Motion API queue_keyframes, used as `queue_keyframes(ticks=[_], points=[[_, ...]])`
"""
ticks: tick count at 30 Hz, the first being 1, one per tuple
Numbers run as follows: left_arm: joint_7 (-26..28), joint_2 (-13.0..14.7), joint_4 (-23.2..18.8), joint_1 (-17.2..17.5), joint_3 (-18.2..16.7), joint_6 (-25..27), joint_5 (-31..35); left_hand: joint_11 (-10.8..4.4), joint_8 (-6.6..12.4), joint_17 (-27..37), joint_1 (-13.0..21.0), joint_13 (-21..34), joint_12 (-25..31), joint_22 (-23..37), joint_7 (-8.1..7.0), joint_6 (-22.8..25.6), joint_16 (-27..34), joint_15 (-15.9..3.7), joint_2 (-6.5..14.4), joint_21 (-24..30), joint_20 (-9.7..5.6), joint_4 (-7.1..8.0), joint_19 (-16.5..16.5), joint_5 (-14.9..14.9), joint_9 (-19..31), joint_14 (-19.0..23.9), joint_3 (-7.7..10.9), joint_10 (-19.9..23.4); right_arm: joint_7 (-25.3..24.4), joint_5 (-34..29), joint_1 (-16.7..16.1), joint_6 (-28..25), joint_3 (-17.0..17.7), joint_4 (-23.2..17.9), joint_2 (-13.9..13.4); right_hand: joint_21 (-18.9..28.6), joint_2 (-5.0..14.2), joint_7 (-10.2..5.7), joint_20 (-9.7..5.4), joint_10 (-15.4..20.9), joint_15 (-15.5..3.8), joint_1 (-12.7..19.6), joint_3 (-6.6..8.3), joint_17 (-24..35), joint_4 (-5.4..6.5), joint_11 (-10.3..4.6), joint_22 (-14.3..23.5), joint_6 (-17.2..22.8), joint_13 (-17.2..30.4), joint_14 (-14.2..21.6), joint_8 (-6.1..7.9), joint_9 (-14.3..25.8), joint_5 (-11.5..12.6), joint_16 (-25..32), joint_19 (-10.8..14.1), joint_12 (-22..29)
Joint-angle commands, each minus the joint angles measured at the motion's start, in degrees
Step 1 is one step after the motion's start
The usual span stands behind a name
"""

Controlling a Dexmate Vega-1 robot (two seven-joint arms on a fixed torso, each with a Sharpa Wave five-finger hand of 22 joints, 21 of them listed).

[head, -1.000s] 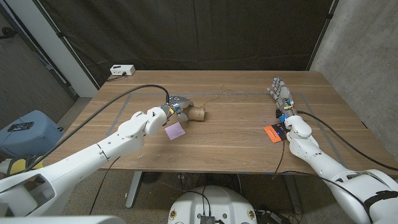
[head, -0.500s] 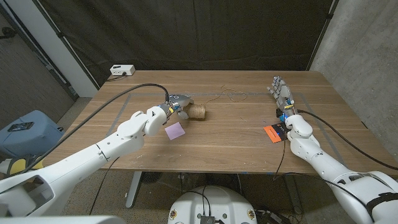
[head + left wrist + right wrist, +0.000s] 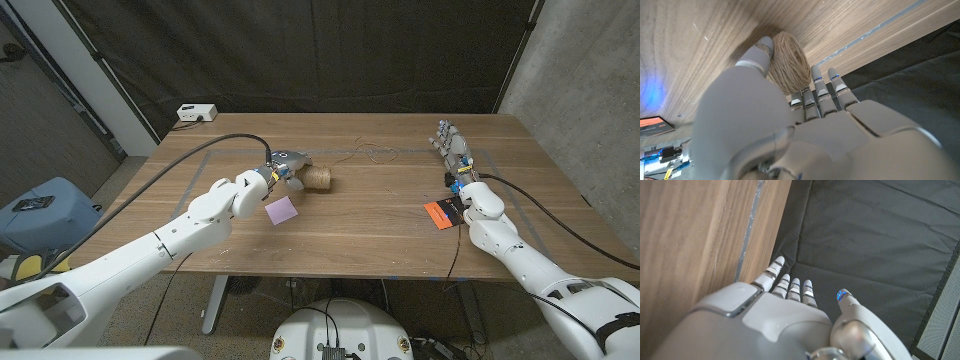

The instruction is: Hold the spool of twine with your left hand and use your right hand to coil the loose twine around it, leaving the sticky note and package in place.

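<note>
Right now my left hand (image 3: 283, 169) cups the spool of twine (image 3: 317, 180) between thumb and fingertips; my right hand (image 3: 452, 150) waits empty, fingers spread. Loose grip could let it roll onto the sticky note (image 3: 281, 210).

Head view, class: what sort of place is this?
Probably a robot test lab: a bare wooden table with taped outlines, a black fabric backdrop curtain and a plain grey concrete wall.

In the left wrist view the left hand (image 3: 790, 130) covers the near side of the spool of twine (image 3: 788, 60), so its grip there stays hidden. The loose twine (image 3: 375, 152) is traceable only in the head view. The orange package (image 3: 655, 125) is cut by the picture's edge.
</note>
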Motion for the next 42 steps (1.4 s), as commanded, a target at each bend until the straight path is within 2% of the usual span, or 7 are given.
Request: queue_keyframes(ticks=[1, 23, 42], points=[[0.81, -0.42, -0.2, 0.14, -0.37, 0.03, -0.82, -0.98, 2.62, 0.03, 0.38, 0.33, 0.02, 0.09, -0.12, 0.31, -0.05, 0.03, 1.0, 0.31, 0.18, 1.11, 0.24, 0.38, 1.07, 0.47, 1.44, 1.62, -0.76, -0.56, -1.05, -1.44, -0.14, -2.79, -1.41, 0.25, 0.5, 0.01, -0.82, 0.06, -0.23, -0.53, 0.33, 0.13, -0.04, -0.22, 0.33, 0.3, 0.24, -0.08, 0.32, 0.26, -0.2, 0.43, 0.37, 0.2], [0.97, -1.22, -0.09, -1.31, -0.33, -1.53, -2.55, -0.97, 3.07, 0.18, 0.14, 0.71, -0.27, 0.05, 0.0, -0.01, -0.11, 0.09, 1.15, 0.3, 0.14, 1.19, 0.09, 0.74, 1.36, 0.55, 1.54, 1.69, -1.66, -2.04, -3.27, -4.12, -0.82, -9.04, -4.19, 0.22, 0.56, 0.04, -0.86, 0.02, -0.24, -0.49, 0.39, 0.13, -0.21, -0.05, 0.33, 0.3, 0.24, -0.15, 0.3, 0.26, -0.2, 0.42, 0.31, 0.18], [-0.32, -2.91, 1.5, -4.6, 0.54, -3.67, -2.7, -1.09, 3.59, 0.18, -0.11, 1.04, -0.31, 0.02, 0.06, 0.2, -0.21, -0.03, 1.27, 0.3, 0.08, 1.24, -0.03, 1.12, 1.59, 0.89, 1.75, 2.28, -0.58, -2.83, -2.71, -5.95, -2.2, -10.65, -4.53, 0.26, 0.58, 0.05, -0.94, 0.19, -0.3, -0.45, 0.44, 0.12, -0.36, -0.18, 0.33, 0.46, 0.24, -0.07, 0.35, 0.26, -0.21, 0.46, 0.41, 0.23]])
